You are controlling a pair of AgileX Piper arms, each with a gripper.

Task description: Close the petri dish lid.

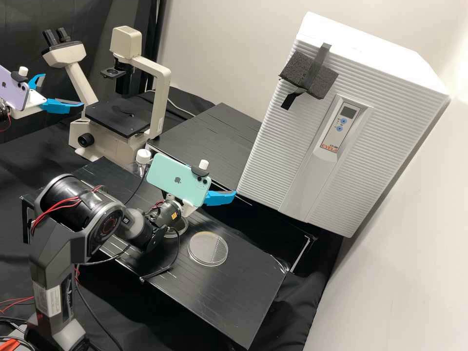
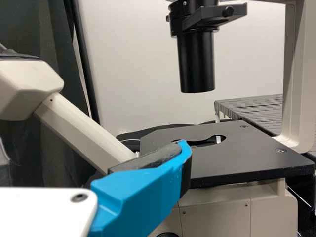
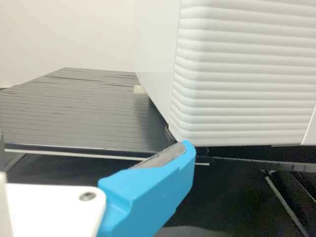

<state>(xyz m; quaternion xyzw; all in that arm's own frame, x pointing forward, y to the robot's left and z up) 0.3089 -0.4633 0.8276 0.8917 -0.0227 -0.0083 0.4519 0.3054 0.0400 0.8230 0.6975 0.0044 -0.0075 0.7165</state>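
On the black board, a clear round petri dish piece [image 1: 208, 248] lies flat in the high view. A second clear round piece [image 1: 181, 229] sits just behind it, partly covered by my right arm; which is lid and which is base I cannot tell. My right gripper [image 1: 220, 197] is above and behind both, off to the incubator side, touching neither. In the right wrist view my right gripper [image 3: 153, 190] shows a bare inner pad, open and holding nothing. Far left, my left gripper [image 1: 63, 90] hangs near the microscope, open and empty; the left wrist view has this gripper [image 2: 143, 192] too.
The white incubator [image 1: 292, 146] stands at the right, its lower corner close to my right gripper. A microscope [image 1: 161, 87] is at the back left. A white-capped bottle [image 1: 143, 156] stands behind my right arm. Dark cables hang beside the arm over the board [image 1: 243, 302].
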